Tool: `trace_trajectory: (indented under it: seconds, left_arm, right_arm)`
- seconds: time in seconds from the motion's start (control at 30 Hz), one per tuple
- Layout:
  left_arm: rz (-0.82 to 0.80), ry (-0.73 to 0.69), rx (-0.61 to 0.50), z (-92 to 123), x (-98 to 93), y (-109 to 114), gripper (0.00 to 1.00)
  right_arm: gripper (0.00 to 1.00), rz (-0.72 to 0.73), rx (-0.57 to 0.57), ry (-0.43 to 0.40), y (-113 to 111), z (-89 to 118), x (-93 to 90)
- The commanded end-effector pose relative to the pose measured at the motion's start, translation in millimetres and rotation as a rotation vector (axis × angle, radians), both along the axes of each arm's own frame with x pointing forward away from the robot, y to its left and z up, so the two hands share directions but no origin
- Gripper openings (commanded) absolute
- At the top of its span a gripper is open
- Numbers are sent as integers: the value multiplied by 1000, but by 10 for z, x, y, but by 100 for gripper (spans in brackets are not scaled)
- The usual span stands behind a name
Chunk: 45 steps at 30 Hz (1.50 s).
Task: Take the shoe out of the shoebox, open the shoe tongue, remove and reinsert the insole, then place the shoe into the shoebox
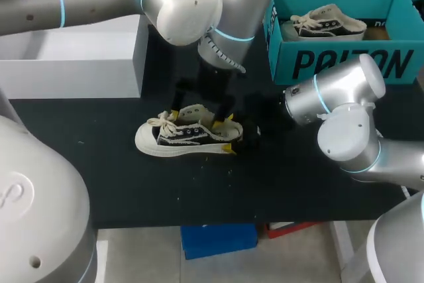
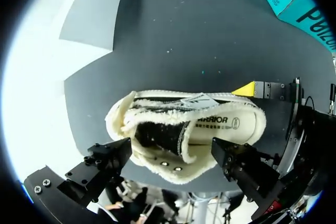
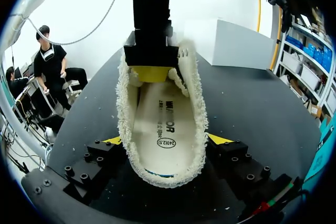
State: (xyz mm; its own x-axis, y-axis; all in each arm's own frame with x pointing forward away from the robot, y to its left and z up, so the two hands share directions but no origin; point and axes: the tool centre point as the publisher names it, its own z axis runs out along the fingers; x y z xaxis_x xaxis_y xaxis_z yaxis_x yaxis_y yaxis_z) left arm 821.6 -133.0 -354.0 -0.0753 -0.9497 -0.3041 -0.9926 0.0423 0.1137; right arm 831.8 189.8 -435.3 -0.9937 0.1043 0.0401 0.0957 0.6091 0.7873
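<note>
A black and cream sneaker (image 1: 187, 138) with a fleece lining lies on the black table, toe to the left. My right gripper (image 3: 165, 140) is shut on its heel, a yellow tip pressed against each side. The white insole (image 3: 160, 124) lies flat inside the shoe. My left gripper (image 2: 173, 163) hangs open over the shoe (image 2: 184, 129), and one of its yellow fingertips (image 3: 152, 73) is over the opening, clear of the tongue. The teal shoebox (image 1: 344, 64) stands at the back right with a second sneaker (image 1: 324, 23) in it.
A large white and grey box (image 1: 73, 61) stands at the back left, close behind the shoe. My left arm's big joints (image 1: 199, 4) hang over the table's middle. The table's front edge (image 1: 199, 222) runs well below the shoe.
</note>
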Motion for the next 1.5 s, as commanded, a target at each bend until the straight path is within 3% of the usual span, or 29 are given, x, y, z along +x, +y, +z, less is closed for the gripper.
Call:
trace_trajectory:
  seconds: [0.03, 0.57, 0.63, 0.73, 0.8, 1.13, 1.5]
  left_arm:
    - [0, -7, 15, -93, -23, -31, 100]
    - [-16, -7, 76, -207, 10, 43, 100]
    - [-22, -6, 79, -205, 11, 44, 47]
    - [-35, -1, 89, -205, 9, 49, 11]
    - [-33, 5, 105, -216, 0, 63, 0]
    - [-40, 29, 118, -223, -10, 98, 0]
    - [-39, 19, 50, -26, 36, 80, 0]
  right_arm:
    - [0, -1, -1, 0, 36, -58, 2]
    - [0, -1, -1, 0, 36, -58, 2]
    - [0, -1, -1, 0, 36, -58, 2]
    - [0, -1, -1, 0, 36, -58, 2]
    - [0, -1, -1, 0, 36, -58, 2]
    - [0, -1, -1, 0, 36, -58, 2]
    - [0, -1, -1, 0, 36, -58, 2]
